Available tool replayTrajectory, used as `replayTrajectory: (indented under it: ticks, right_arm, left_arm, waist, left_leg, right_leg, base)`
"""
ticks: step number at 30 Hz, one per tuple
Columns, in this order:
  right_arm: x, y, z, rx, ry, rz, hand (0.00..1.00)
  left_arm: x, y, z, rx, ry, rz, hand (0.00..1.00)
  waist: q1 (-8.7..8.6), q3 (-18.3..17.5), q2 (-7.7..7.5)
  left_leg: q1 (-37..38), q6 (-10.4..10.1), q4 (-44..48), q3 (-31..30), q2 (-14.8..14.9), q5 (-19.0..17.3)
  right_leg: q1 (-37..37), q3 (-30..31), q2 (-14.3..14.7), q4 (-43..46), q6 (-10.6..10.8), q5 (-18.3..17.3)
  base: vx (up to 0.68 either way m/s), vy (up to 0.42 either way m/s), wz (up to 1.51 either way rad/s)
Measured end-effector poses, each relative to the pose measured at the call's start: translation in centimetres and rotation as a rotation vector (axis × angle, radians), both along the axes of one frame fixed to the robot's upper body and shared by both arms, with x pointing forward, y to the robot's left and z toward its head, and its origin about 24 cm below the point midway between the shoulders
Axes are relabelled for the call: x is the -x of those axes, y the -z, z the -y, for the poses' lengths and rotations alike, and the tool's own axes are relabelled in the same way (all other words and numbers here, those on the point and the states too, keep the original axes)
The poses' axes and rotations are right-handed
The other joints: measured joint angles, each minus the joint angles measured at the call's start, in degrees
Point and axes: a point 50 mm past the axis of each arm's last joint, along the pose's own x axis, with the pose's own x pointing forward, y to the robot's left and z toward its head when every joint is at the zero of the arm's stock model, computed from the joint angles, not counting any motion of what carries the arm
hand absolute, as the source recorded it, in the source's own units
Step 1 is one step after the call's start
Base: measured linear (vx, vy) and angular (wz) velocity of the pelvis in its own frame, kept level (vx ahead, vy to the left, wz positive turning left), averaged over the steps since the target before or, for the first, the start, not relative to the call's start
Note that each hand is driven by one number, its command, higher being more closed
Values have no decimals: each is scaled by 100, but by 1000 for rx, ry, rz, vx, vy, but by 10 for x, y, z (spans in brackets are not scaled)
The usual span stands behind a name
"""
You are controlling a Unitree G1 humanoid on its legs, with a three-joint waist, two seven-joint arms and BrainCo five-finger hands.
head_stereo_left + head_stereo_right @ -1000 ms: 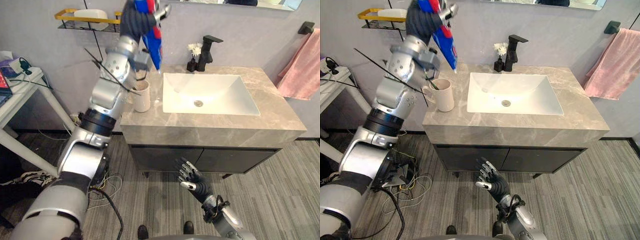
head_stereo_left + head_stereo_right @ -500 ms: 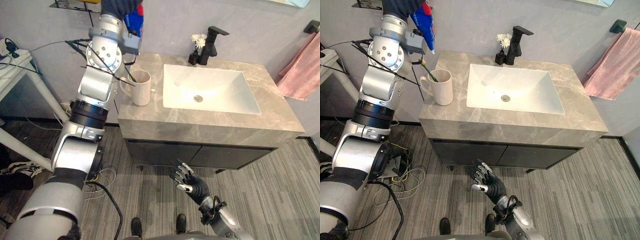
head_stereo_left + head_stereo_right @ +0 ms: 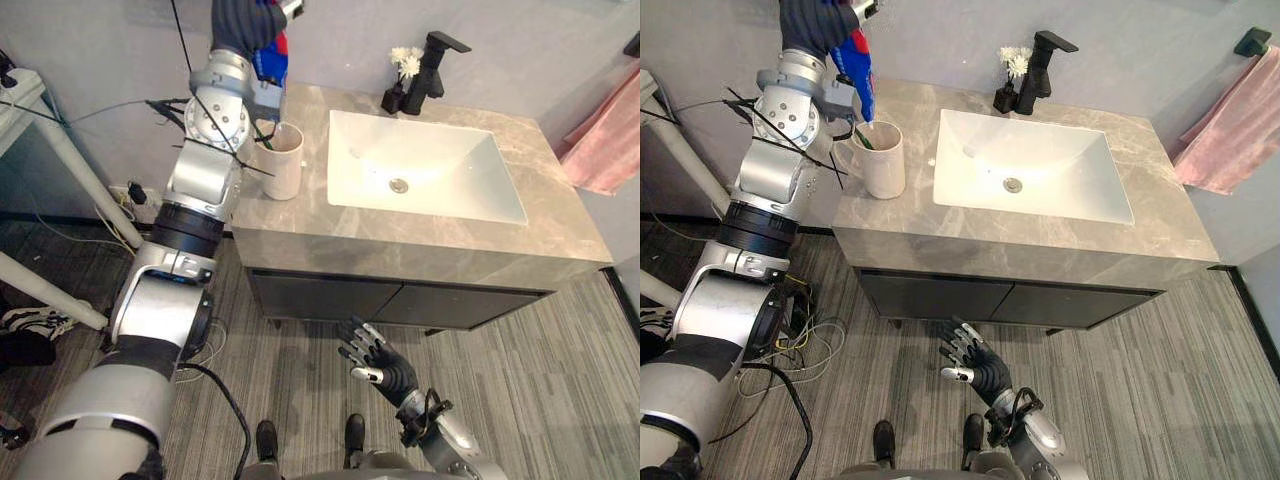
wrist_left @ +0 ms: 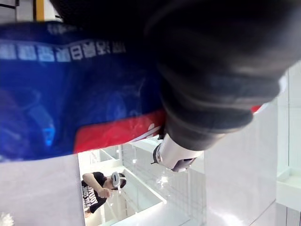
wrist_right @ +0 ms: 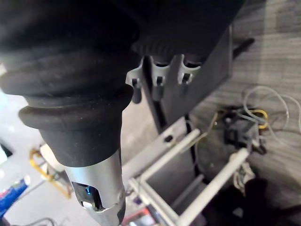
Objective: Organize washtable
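Note:
My left hand (image 3: 243,22) is raised at the counter's left end, shut on a blue and red tube (image 3: 857,68) that points down. The tube's lower tip hangs just above the mouth of a white mug (image 3: 283,163), which holds a green-handled brush (image 3: 865,140). In the left wrist view the tube (image 4: 70,94) lies along the dark cover of that hand (image 4: 211,70). My right hand (image 3: 377,362) hangs low in front of the dark cabinet, fingers (image 5: 157,80) spread and holding nothing.
A white sink basin (image 3: 425,165) is set in the grey stone counter (image 3: 400,245). A black faucet (image 3: 440,58) and a small dark vase of white flowers (image 3: 400,82) stand behind it. A pink towel (image 3: 612,135) hangs at the right.
The camera has shifted. The left hand has brought the tube down, so its tip is now close over the mug's mouth. The right hand has stayed low.

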Motion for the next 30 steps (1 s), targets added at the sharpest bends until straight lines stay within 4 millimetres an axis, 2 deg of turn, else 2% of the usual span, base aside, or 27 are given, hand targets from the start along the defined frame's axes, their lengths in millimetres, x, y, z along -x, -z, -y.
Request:
replayTrajectory:
  ticks: [2,17,25,30]
  right_arm:
    - [0,0,1,6,2,3,0]
    - [0,-1,2,6,11,16,0]
    - [0,-1,2,7,13,17,0]
    - [-1,-1,2,6,13,18,0]
  left_arm:
    - [0,1,0,4,1,-3,100]
    - [-1,1,4,45,31,-13,100]
    - [3,-17,0,108,37,30,100]
    - [4,-20,1,113,43,37,100]
  waist:
    - [-42,30,-13]
    - [-41,229,-44]
    - [-39,384,-110]
    - [-37,385,-109]
  left_leg:
    - [-8,0,1,12,1,-1]
    - [-53,6,1,57,4,-7]
    - [-63,7,19,55,2,-8]
    - [-67,7,25,48,-2,-8]
  right_leg:
    - [-13,11,1,0,0,2]
    - [-92,68,3,0,-6,16]
    - [-102,70,3,0,-6,20]
    - [-103,67,1,0,-6,20]
  base:
    - [40,16,-3]
    - [7,3,-1]
    - [12,4,1]
    - [8,3,0]
